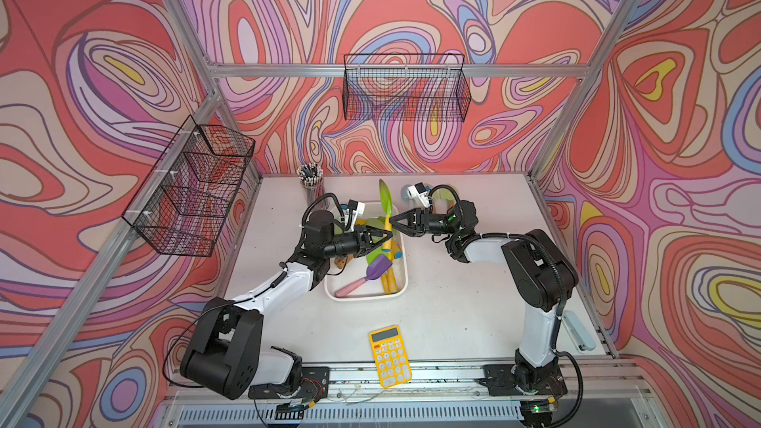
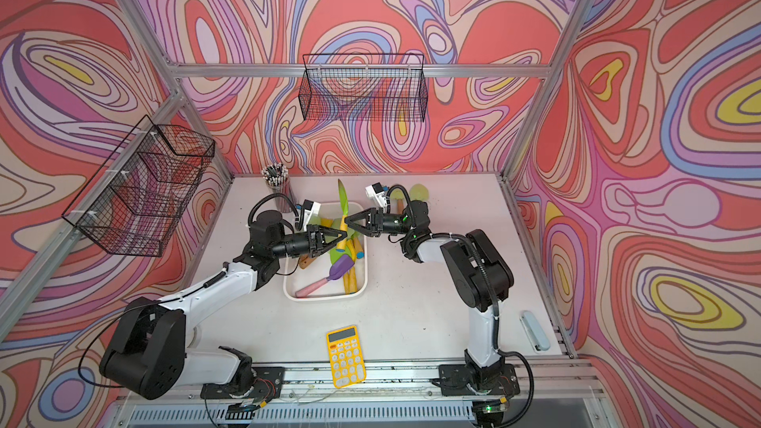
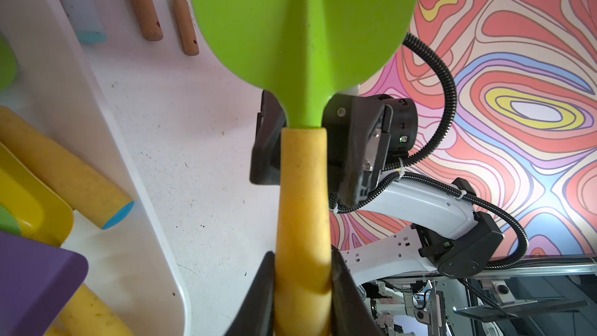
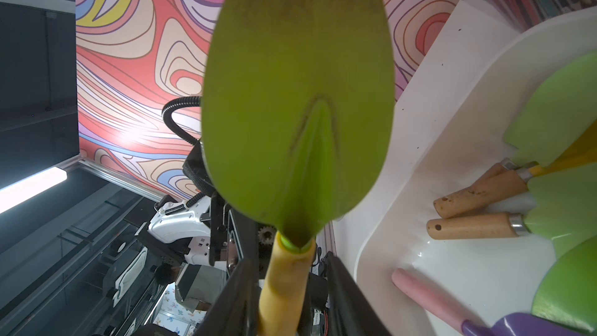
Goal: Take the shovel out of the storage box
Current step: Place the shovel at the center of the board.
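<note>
— What is on the far left?
— A black wire basket hangs on the left wall, and a cup of pencils stands at the far edge of the table.
— And the left pincer?
— The left pincer is clamped on the yellow handle of the shovel. In the left wrist view its fingers press against the handle from both sides.
— Where is the shovel itself?
— It is held over the far half of the storage box, with its green blade pointing toward the back wall. Whether the end of the handle is inside the box, I cannot tell. In the box lie a purple scoop with a pink handle and some yellow-handled tools. A yellow calculator lies near the front edge, well apart from the box.
— The right pincer?
— The right pincer is at the same handle, just below the blade. Its jaws stand apart, one on each side, and the right wrist view shows a narrow gap beside the handle.
— Further right?
— A pale blue oblong object lies near the table's right edge
</note>
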Motion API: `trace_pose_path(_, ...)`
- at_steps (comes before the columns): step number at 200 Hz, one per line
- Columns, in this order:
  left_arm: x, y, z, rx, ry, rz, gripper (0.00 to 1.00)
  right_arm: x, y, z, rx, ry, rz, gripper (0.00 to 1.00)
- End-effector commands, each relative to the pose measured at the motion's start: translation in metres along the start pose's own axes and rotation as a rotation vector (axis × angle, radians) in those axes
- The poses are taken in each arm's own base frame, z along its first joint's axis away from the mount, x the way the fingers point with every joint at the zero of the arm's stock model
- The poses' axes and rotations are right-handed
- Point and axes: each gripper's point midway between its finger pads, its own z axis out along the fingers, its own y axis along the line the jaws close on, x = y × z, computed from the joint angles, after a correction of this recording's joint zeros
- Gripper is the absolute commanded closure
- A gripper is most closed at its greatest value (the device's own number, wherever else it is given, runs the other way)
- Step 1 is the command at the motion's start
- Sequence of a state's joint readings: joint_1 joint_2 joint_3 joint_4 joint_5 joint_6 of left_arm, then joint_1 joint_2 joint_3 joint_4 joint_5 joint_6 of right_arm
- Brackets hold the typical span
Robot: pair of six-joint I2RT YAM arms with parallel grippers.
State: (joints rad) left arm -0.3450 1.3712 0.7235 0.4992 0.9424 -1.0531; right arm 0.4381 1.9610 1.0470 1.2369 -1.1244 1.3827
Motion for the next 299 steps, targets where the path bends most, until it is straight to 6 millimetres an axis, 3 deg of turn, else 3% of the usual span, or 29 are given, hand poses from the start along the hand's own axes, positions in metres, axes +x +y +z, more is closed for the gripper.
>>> trace_pose_path(1, -0.002, -0.009, 0.001, 0.045, -0.002, 0.033, 1.0, -0.003, 0.013, 0.005, -0.044, 0.01, -0.033, 0.61)
trace_pose_path(36, 0.0, -0.005, 0.004, 0.046, 0.009, 0.023, 1.0, -0.007, 0.013, 0.008, -0.063, 0.012, -0.032, 0.69)
trace_pose_path(109, 0.004, -0.006, 0.007, 0.066, 0.024, 0.017, 0.99, -0.01, 0.014, 0.014, -0.097, 0.017, -0.028, 0.73)
trace_pose_path(132, 0.004, -0.005, 0.007, 0.064, 0.023, 0.017, 0.97, -0.011, 0.015, 0.014, -0.098, 0.021, -0.027, 0.82)
trace_pose_path(144, 0.004, -0.004, 0.007, 0.058, 0.022, 0.018, 0.91, -0.01, 0.015, 0.014, -0.096, 0.021, -0.027, 0.85)
trace_pose_path(164, 0.003, 0.001, 0.006, 0.027, 0.017, 0.02, 0.62, -0.01, 0.015, 0.014, -0.082, 0.022, -0.028, 0.89)
trace_pose_path(174, 0.002, 0.006, 0.004, -0.003, 0.011, 0.023, 0.52, -0.01, 0.014, 0.014, -0.067, 0.023, -0.027, 0.89)
trace_pose_path(204, -0.005, 0.019, -0.01, -0.133, -0.017, 0.051, 0.44, -0.01, 0.012, 0.011, -0.009, 0.026, -0.046, 0.89)
trace_pose_path(233, -0.005, 0.038, -0.03, -0.361, -0.02, 0.123, 0.45, -0.015, 0.002, 0.0, 0.113, 0.02, -0.064, 0.9)
trace_pose_path(299, 0.014, 0.084, -0.051, -0.709, 0.049, 0.182, 0.46, -0.029, -0.05, -0.047, 0.729, 0.094, -0.161, 0.89)
